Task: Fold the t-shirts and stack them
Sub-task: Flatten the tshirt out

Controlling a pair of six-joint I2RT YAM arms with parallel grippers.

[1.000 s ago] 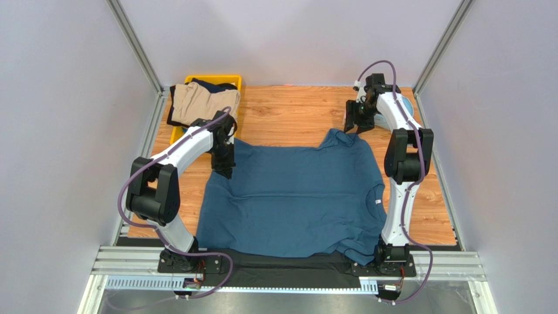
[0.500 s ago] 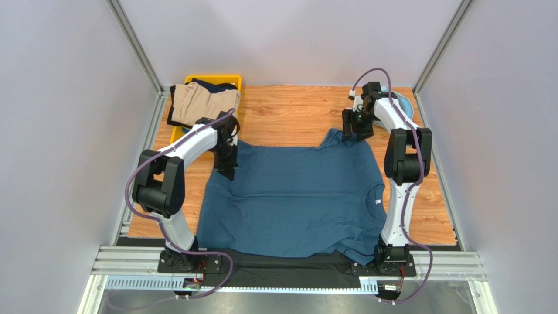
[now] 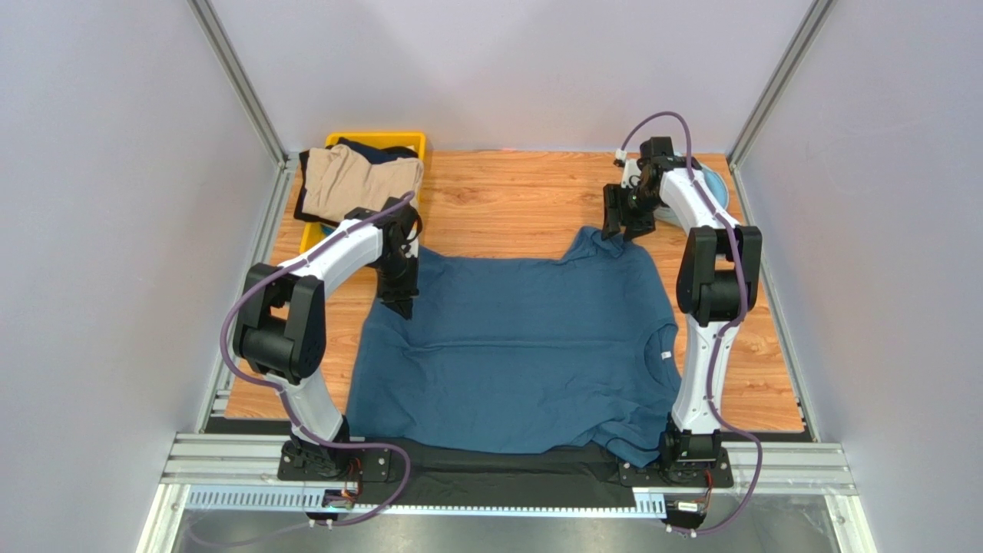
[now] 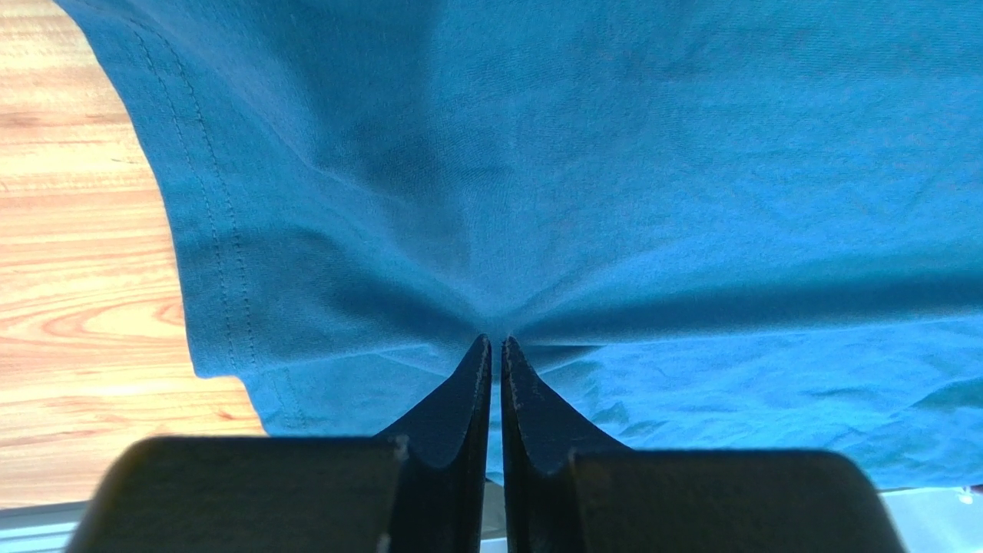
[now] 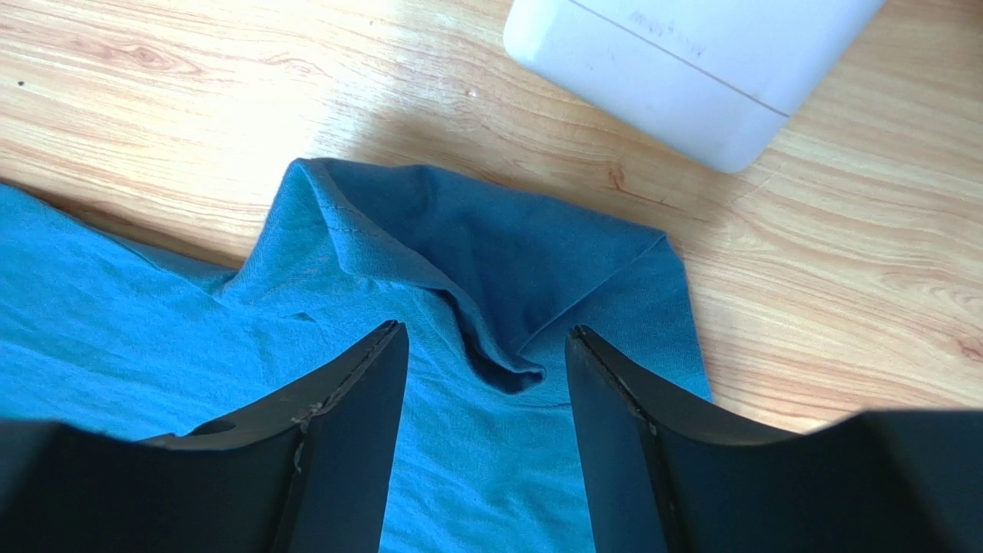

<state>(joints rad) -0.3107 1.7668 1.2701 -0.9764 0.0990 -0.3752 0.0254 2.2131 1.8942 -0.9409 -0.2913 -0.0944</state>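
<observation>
The teal t-shirt (image 3: 519, 346) lies flat mid-table, no fold made. My left gripper (image 4: 496, 342) pinches it inward of the left hem; my right gripper (image 5: 485, 332) gapes over the far sleeve. The tan and navy t-shirts (image 3: 352, 179) wait bunched, far left.

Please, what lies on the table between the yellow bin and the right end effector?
Nothing: the top view shows only bare wooden table between the yellow bin and the right end effector; the teal t-shirt lies nearer the arms.
</observation>
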